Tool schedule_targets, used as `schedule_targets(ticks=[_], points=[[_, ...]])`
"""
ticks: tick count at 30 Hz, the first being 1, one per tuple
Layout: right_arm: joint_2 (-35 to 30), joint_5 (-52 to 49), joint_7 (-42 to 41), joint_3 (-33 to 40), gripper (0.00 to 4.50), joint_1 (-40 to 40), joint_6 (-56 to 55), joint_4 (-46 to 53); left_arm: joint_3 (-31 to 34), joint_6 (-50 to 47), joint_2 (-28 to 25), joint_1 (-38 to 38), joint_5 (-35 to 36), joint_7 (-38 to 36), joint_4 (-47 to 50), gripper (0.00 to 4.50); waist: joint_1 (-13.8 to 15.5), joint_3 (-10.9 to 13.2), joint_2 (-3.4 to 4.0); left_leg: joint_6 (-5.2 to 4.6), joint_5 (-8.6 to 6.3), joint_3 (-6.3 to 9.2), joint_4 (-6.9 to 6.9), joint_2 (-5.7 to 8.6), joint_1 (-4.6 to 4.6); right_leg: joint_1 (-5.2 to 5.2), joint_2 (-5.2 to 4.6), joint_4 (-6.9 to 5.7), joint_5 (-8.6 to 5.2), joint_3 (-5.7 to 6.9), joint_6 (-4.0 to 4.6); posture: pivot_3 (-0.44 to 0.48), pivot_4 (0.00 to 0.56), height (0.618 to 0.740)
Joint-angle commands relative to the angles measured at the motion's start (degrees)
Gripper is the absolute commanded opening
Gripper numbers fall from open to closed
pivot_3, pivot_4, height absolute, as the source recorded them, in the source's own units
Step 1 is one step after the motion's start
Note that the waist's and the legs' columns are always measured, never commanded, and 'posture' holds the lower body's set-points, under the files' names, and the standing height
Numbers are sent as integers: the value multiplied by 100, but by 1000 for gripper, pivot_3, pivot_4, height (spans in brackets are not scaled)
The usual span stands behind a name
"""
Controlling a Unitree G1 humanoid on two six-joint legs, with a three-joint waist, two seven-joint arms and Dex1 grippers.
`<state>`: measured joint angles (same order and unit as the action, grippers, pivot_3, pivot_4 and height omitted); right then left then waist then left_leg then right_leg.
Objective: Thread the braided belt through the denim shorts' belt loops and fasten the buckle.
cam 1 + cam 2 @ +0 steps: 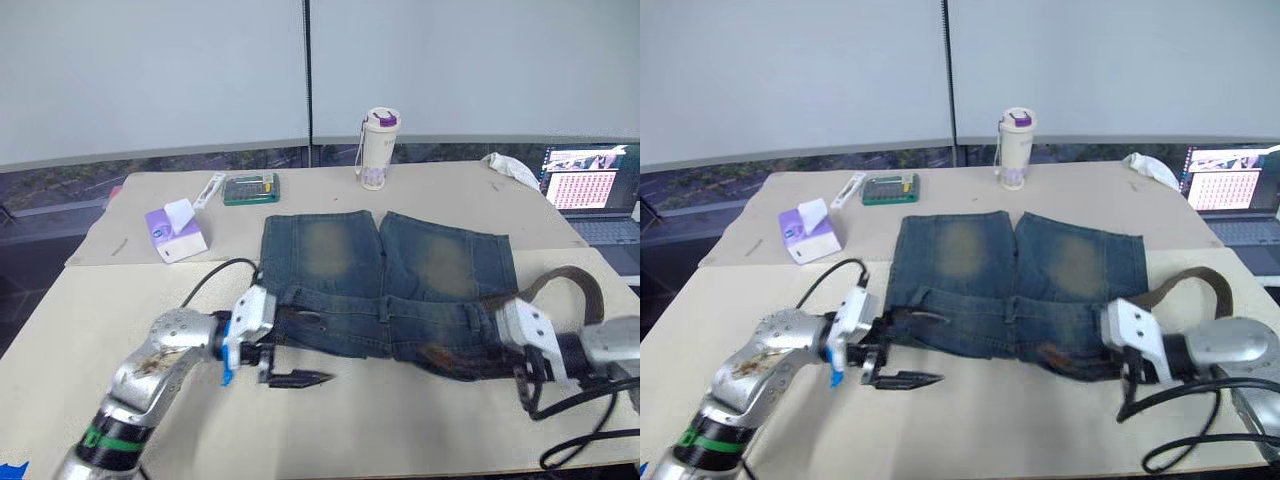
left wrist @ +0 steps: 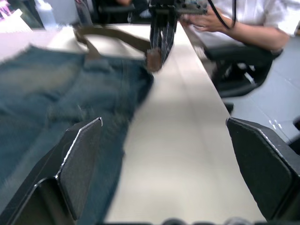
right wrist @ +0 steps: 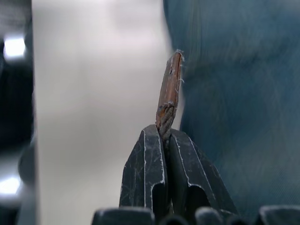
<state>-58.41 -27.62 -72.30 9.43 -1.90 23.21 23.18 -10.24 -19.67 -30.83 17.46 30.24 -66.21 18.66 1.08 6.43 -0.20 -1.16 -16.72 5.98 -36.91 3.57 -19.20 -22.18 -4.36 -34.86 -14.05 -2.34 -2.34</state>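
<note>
A beige table (image 1: 330, 420) stands before a pale wall (image 1: 150, 70) with a dark window strip (image 1: 60, 185) below it, a lit laptop (image 1: 590, 190) sits at the right, and a seated person (image 2: 248, 23) shows beyond the table's edge.
</note>
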Motion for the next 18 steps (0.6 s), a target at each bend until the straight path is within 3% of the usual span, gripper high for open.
schedule_targets(ticks=[1,7,10,18], points=[[185,-241,222,-201,37,-601,199,238,-253,-456,643,517,255,395,-198,4500,16,2,-4,0,0,0,-3,5,-1,-1,-2,-1,1,0,-1,0,150,740],[399,-286,404,-471,37,-1264,365,336,-524,-489,1289,910,218,321,-686,4500,-18,2,-6,4,3,0,-5,2,-2,-8,3,-5,1,-2,-2,0,150,740],[419,-293,421,-489,0,-1280,407,401,-526,-436,1497,978,250,258,-836,3776,-13,2,-6,4,3,1,-5,2,-2,-6,2,-5,1,-1,-2,0,150,740],[377,-396,525,-419,0,-1120,509,633,-564,-323,1703,980,190,131,-1017,1137,-18,1,-6,3,3,1,-5,2,-1,-6,1,-5,1,-2,-2,0,150,740]])
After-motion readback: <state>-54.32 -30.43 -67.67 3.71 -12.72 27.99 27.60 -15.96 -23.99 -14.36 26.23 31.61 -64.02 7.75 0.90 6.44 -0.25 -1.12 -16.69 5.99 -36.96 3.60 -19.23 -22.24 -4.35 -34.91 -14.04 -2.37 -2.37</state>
